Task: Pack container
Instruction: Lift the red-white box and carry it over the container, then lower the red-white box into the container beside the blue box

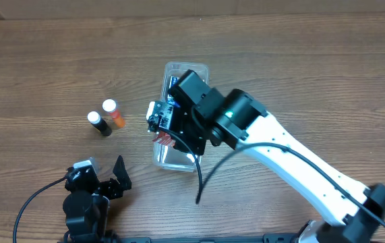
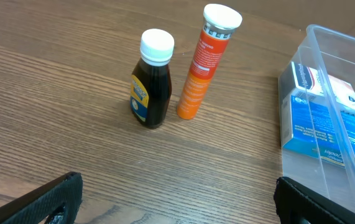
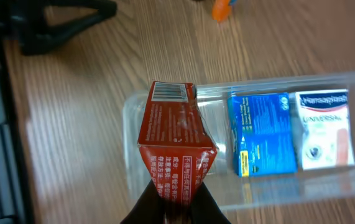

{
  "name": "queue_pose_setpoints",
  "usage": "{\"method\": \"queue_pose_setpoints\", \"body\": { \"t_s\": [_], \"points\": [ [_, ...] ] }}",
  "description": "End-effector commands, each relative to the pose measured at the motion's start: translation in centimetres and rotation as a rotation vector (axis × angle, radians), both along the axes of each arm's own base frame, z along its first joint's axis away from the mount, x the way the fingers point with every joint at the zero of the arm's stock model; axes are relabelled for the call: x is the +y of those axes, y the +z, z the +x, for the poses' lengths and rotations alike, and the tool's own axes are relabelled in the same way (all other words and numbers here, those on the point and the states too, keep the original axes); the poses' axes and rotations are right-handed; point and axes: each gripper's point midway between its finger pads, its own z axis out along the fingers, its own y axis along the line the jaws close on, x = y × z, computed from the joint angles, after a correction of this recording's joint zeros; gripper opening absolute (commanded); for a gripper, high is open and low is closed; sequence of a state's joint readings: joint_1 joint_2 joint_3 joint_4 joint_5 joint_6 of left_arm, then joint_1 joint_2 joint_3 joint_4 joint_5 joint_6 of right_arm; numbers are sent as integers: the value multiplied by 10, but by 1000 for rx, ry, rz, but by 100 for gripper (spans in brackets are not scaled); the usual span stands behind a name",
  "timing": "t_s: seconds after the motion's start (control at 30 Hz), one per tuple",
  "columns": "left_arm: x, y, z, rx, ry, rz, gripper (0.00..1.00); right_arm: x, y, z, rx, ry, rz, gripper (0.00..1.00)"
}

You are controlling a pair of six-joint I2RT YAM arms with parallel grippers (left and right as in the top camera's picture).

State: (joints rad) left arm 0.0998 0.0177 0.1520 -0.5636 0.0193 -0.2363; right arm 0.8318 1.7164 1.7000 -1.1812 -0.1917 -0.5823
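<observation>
The clear plastic container (image 1: 167,156) lies lengthwise at the table's middle; it also shows in the right wrist view (image 3: 133,124) and the left wrist view (image 2: 351,186). It holds a blue box (image 3: 261,134) and a white plaster box (image 3: 323,127). My right gripper (image 3: 176,199) is shut on a red box (image 3: 171,137) and holds it above the container's near end. My left gripper (image 2: 177,202) is open and empty near the front left edge. A dark bottle (image 2: 151,81) and an orange tube (image 2: 205,62) stand left of the container.
The right arm (image 1: 280,155) reaches across from the front right corner over the container. The left arm's base (image 1: 84,202) sits at the front left. Wood table (image 1: 313,67) surrounds everything.
</observation>
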Motion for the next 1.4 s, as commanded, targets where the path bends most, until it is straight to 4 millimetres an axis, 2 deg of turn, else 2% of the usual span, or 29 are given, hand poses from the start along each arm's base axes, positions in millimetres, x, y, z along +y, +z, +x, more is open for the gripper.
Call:
{"method": "queue_pose_setpoints", "body": {
  "t_s": [0.0,0.13,0.23,0.47,0.67,0.7,0.83,1.0,1.07,1.13,1.2,1.27,1.33,1.37],
  "points": [
    [0,0,0,-3,5,-10,100,11,-28,12,-14,93,-52,4],
    [0,0,0,-3,5,-10,100,9,-67,22,-12,163,-158,4],
    [0,0,0,-3,5,-10,100,8,-84,24,-17,230,-200,4],
    [0,0,0,-3,5,-10,100,8,-87,24,-57,344,-214,4],
    [0,0,0,-3,5,-10,100,6,-90,21,-40,346,-228,24],
    [0,0,0,-3,5,-10,100,5,-90,21,-38,346,-230,31],
    [0,0,0,-3,5,-10,100,0,-90,27,-63,334,-262,36],
    [0,0,0,-3,5,-10,100,1,-90,27,-57,305,-258,34],
    [0,0,0,-3,5,-10,100,7,-89,22,-9,247,-219,20],
    [0,0,0,-3,5,-10,100,21,-85,12,86,166,-125,4],
    [0,0,0,-3,5,-10,100,38,-77,1,207,65,-22,4],
    [0,0,0,-3,5,-10,100,49,-73,-7,289,37,41,4],
    [0,0,0,-3,5,-10,100,52,-79,-7,307,30,40,4],
    [0,0,0,-3,5,-10,100,52,-89,-7,324,25,22,4]
  ]
}}
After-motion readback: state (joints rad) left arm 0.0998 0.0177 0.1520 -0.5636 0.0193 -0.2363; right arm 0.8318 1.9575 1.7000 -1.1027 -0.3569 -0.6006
